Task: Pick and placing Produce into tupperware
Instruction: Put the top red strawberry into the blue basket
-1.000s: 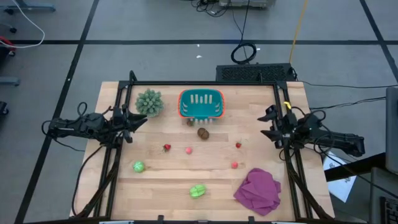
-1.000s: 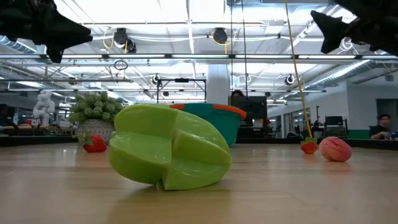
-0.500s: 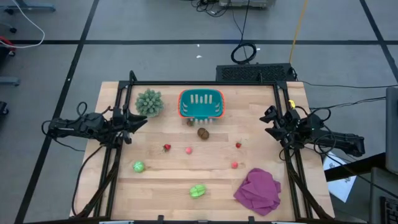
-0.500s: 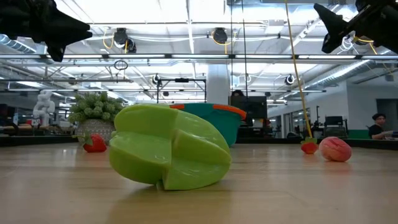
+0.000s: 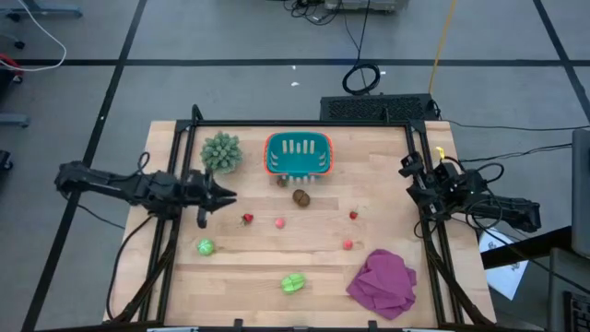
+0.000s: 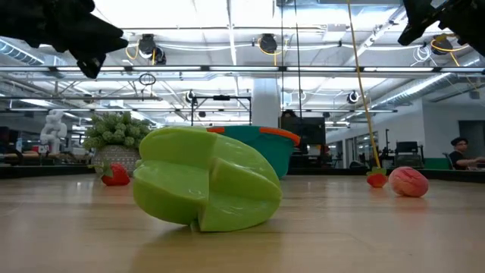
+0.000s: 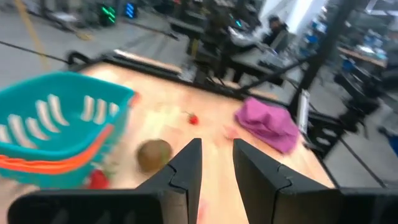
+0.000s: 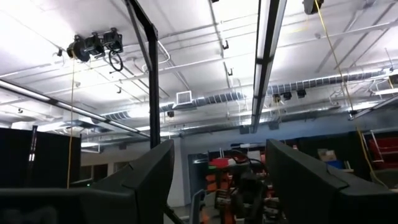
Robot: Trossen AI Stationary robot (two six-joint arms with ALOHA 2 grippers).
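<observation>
The teal tupperware (image 5: 298, 155) with an orange-red rim stands on the table at the far middle. The produce lies loose on the wood: a brown oval (image 5: 300, 195), several tiny red pieces such as one (image 5: 247, 219) and another (image 5: 353, 215), and two light-green pieces (image 5: 205, 246) (image 5: 293, 282). My left gripper (image 5: 228, 196) hovers over the table's left part, left of the red piece, pointing toward the brown oval (image 7: 153, 154); its fingers stand a little apart (image 7: 216, 149) with nothing between them. My right gripper (image 5: 405, 167) waits open at the right edge, tilted up at the ceiling (image 8: 219, 149).
A spiky grey-green plant (image 5: 221, 152) stands left of the tupperware. A magenta cloth (image 5: 383, 281) lies at the near right. Black frame rails (image 5: 181, 148) run along the left, far and right sides. Another small piece (image 5: 282, 181) lies just in front of the tupperware.
My left gripper has reached out from the table's left edge toward its middle, tipping from upward toward level, its finger gap unchanged. My right gripper has tipped further upward and drawn back a little toward the right edge. No produce has moved.
</observation>
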